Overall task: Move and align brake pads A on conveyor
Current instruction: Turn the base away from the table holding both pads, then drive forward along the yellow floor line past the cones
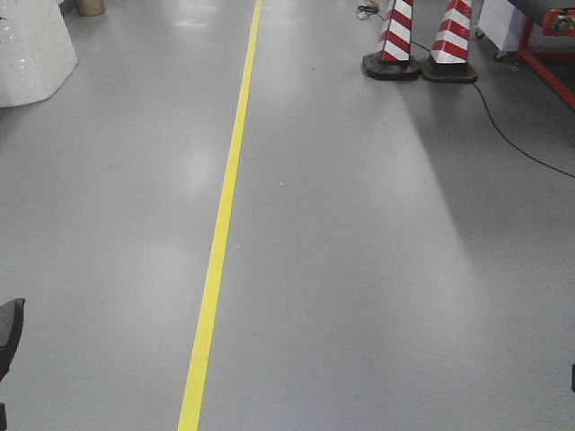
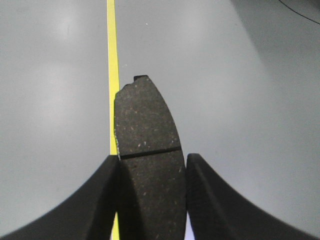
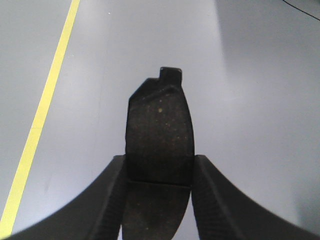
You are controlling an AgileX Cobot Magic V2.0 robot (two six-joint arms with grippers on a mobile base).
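Left claw (image 2: 153, 162) pinches left brake pad (image 2: 145, 120) at its groove, above the grey floor (image 2: 240, 100) and yellow line (image 2: 112, 50). Right claw (image 3: 159, 165) pinches right brake pad (image 3: 160, 125) likewise, above the floor.

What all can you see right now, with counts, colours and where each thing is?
pads: two, dark grey, one in each gripper, above the floor
floor: one, grey, all around
line: one, yellow, along the floor, left of centre
cones: two, red-white striped, black bases, upper right
cable: one, black, on the floor by the cones
frame: one, red, top right corner
bulky object: one, white, top left
left gripper: black, clamping a pad
right gripper: black, clamping a pad
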